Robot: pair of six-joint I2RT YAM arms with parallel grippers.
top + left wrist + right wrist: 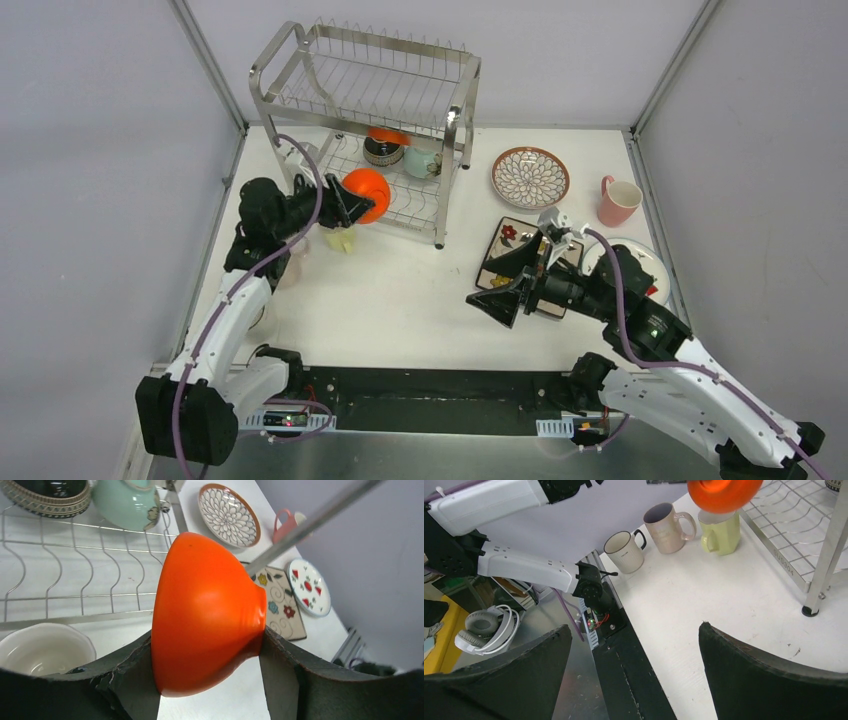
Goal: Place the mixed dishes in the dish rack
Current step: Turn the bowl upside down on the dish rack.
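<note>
While you hold the orange bowl (pixel 368 190) on its side in the left claw (pixel 350 203), note that the fingers (pixel 131 666) are clenched across its rim and its base. This grip keeps the bowl turned edge-on, a pose that probably suits sliding it between the wires. The bowl is in the air, clear of the counter (pixel 400 300). Directly beneath the claw stands the yellow-green mug (pixel 342 240). Just ahead of the claw opens the lower shelf (pixel 400 200) of the dish rack (pixel 370 90). At the shelf's far end, beyond the claw, a dark patterned bowl (pixel 383 152) and a mint dish (pixel 420 162) are already loaded, which leaves the near wires free for this piece.

Farther right, the petal-pattern plate (pixel 530 177) and pink mug (pixel 618 200) wait on the counter, well beyond the right claw (pixel 520 272). That claw is released, its jaws spread wide and grasping nothing. It hovers high with the square floral plate (pixel 503 240) just behind it and the white red-marked plate (pixel 648 262) beside its wrist. You are likely parking it here so that it stays out of the left arm's path while remaining near the next pieces.
</note>
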